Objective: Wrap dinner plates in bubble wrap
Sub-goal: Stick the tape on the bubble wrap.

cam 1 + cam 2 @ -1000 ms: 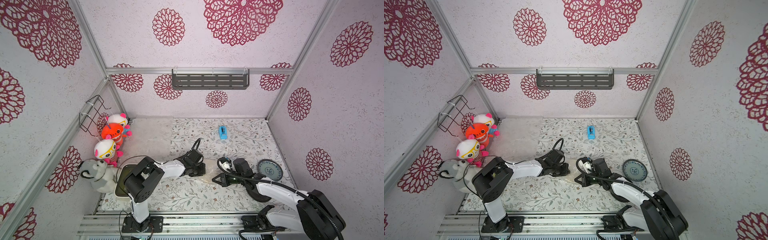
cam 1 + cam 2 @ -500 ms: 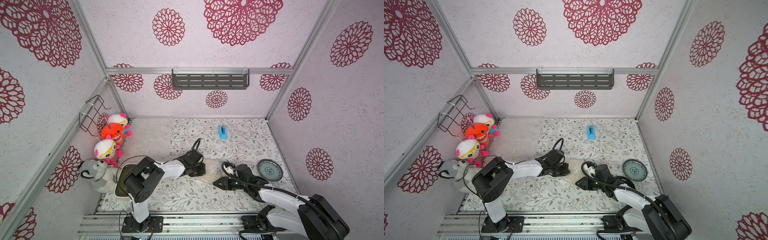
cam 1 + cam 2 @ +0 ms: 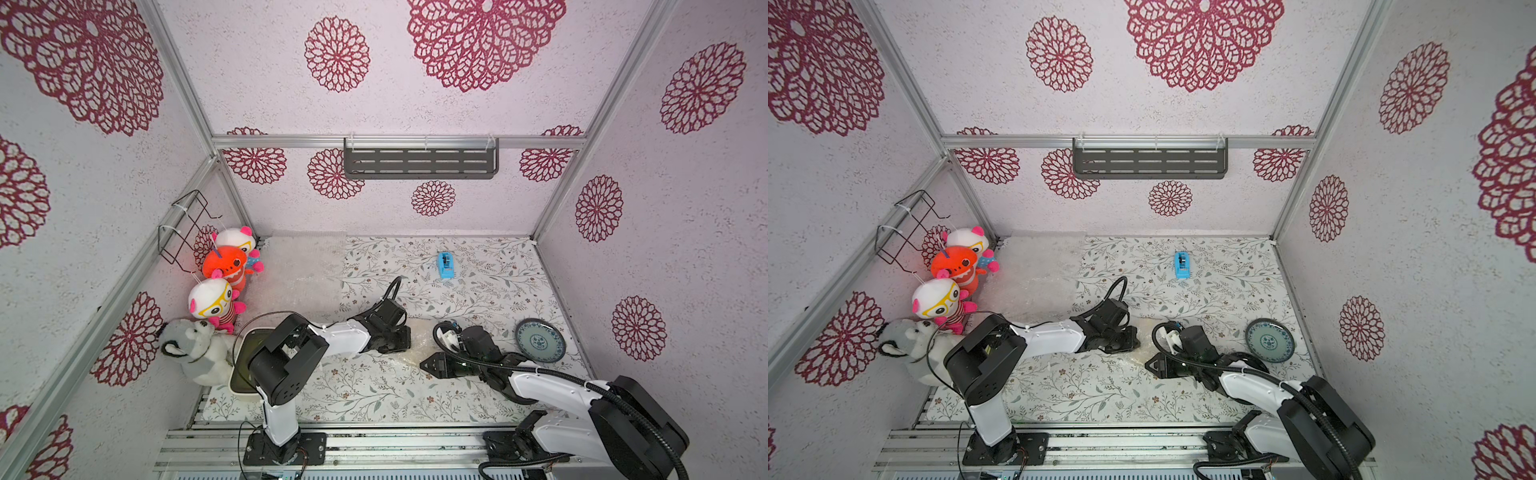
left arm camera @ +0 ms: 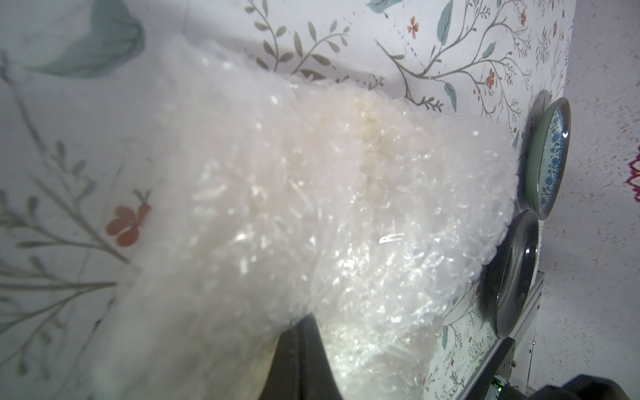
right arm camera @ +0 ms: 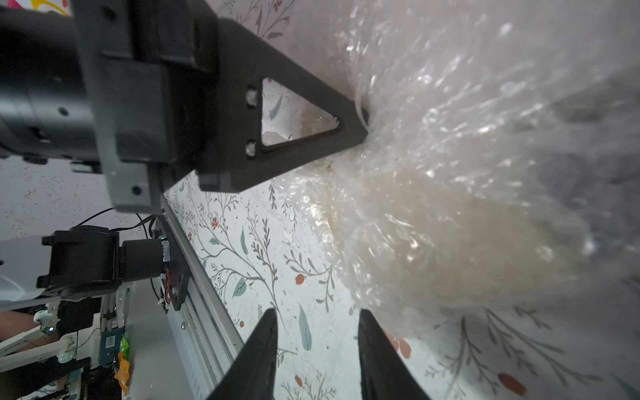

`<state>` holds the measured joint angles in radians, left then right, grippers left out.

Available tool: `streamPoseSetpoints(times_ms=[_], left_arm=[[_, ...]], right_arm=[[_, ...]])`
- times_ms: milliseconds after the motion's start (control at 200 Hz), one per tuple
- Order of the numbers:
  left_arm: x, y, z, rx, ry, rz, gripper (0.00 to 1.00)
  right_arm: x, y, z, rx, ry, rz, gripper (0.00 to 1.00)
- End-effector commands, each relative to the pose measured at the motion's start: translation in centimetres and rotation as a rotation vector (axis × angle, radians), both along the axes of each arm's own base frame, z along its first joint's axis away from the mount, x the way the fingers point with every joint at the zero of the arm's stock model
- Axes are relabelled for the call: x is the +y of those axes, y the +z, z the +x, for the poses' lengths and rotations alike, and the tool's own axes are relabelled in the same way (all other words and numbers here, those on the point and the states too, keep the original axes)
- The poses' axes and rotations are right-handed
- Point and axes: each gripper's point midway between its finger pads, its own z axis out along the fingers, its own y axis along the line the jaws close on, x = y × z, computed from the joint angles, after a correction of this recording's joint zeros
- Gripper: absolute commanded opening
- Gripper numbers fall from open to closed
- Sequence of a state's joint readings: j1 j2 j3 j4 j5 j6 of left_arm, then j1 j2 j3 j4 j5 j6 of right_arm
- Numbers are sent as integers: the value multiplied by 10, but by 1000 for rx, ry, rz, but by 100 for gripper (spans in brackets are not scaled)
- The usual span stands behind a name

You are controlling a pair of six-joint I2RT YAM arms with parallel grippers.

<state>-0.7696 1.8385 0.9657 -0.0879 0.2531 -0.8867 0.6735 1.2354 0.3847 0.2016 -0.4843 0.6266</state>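
A crumpled bundle of bubble wrap (image 3: 419,351) lies mid-table, and a cream plate shows faintly through it (image 5: 450,263). My left gripper (image 3: 402,340) is shut on the bubble wrap; its dark fingertip (image 5: 358,130) pinches a gathered fold, and the wrap (image 4: 311,194) fills the left wrist view. My right gripper (image 5: 317,322) stands open just beside the bundle's near edge, with only table between its fingers (image 3: 428,368). The blue-patterned plate (image 3: 540,340) and the glossy black plate (image 4: 516,270) sit bare beyond the bundle, at the right.
Flat bubble wrap sheets (image 3: 303,266) lie at the back left. Plush toys (image 3: 224,266) line the left wall, and a cream container (image 3: 243,365) sits under the left arm. A blue tape dispenser (image 3: 445,266) stands at the back. The metal rail (image 5: 207,311) edges the front.
My right gripper has opened, let go of the wrap and come down a little. The left gripper has kept its grip and place.
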Motion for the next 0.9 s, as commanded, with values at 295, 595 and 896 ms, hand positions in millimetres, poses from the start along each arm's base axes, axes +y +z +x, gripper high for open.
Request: streamPoseSetpoints(times_ms=[295,595,896], left_arm=[[1,-5,-9,19,-12,9,0],[3,-6,-10,20,-9,13,0],[5,-9,-10,33,3,28,0]], right_arm=[[11,-13,9,-32,36,-38,24],[11,3,-4,-33,63,19,1],[6,17,-31,20,124,73,0]])
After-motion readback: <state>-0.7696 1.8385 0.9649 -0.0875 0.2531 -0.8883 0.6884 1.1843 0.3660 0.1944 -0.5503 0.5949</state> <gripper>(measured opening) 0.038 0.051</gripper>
